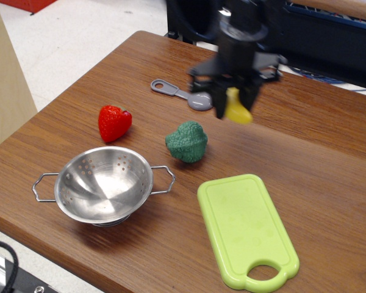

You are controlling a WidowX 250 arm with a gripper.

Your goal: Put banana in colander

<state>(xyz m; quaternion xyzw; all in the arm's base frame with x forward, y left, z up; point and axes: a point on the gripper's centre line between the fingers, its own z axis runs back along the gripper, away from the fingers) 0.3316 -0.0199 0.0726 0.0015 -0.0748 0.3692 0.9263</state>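
Observation:
My gripper (235, 107) is shut on the small yellow banana (237, 111) and holds it lifted above the table, right of the grey spoon and above-right of the green broccoli toy. The arm is motion-blurred. The steel colander (104, 185) with its two wire handles stands empty near the table's front left, well to the lower left of the gripper.
A red strawberry (114, 122) lies left of a green broccoli toy (187, 141). A grey measuring spoon (184, 94) lies behind them. A lime-green cutting board (246, 228) lies at the front right. The wooden table (329, 159) ends close behind the arm.

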